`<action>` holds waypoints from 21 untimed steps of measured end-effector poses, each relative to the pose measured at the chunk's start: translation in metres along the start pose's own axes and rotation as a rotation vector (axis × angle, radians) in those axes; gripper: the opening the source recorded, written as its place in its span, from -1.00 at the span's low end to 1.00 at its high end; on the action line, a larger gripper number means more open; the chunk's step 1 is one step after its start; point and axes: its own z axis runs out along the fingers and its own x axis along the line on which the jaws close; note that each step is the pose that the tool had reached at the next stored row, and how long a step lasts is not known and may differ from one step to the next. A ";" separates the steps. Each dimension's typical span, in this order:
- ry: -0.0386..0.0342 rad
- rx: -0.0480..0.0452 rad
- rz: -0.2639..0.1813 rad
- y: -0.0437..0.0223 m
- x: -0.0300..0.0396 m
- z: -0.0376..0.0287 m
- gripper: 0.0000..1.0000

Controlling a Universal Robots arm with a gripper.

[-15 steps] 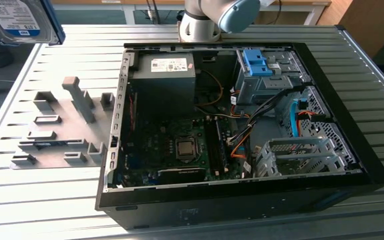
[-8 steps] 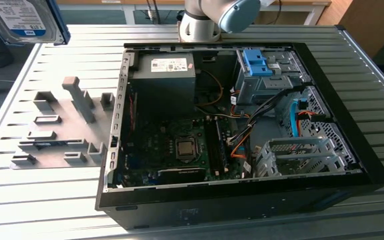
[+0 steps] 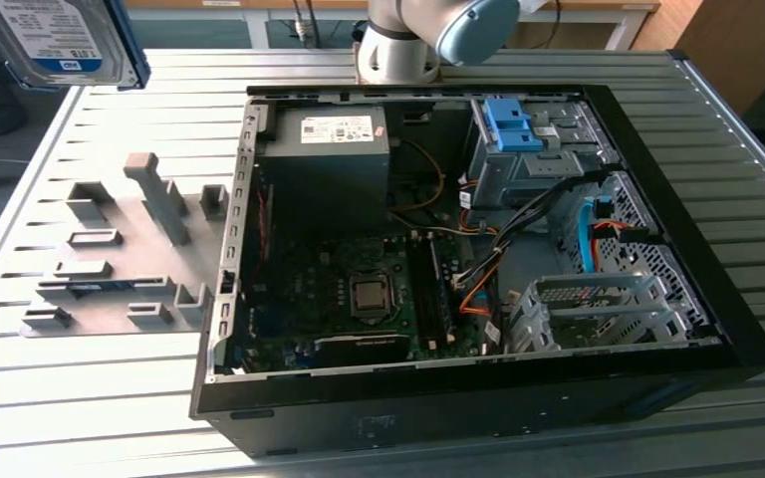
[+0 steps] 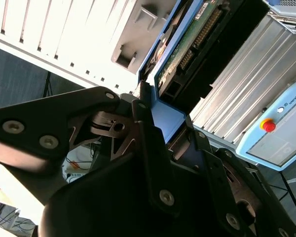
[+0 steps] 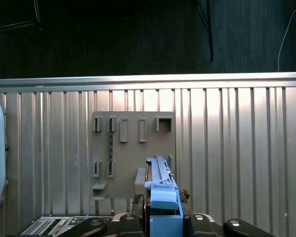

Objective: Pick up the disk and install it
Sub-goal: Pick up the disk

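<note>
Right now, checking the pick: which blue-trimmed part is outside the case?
The disk, silver with a blue-and-white label, held aloft by the gripper at the exterior view's upper left. The blue clip sits inside the case, atop its grey cage.

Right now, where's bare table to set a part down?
Bare table lies between the grey fixture plate and the table's near edge, and on the exterior view's right of the computer case. Inside the case it is crowded with cables and cages. The tool holds the disk.

silver-grey arm joint (image 3: 393, 52) with pale blue cap (image 3: 478, 24); black pincer (image 4: 164, 117) links, silver screws (image 4: 166, 197).
</note>
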 end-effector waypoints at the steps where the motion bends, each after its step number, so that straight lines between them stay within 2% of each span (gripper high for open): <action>1: 0.0000 0.0001 0.000 -0.0010 0.0000 0.0000 -0.27; 21: 0.0000 0.0000 0.000 -0.0211 -0.0007 0.0000 -0.27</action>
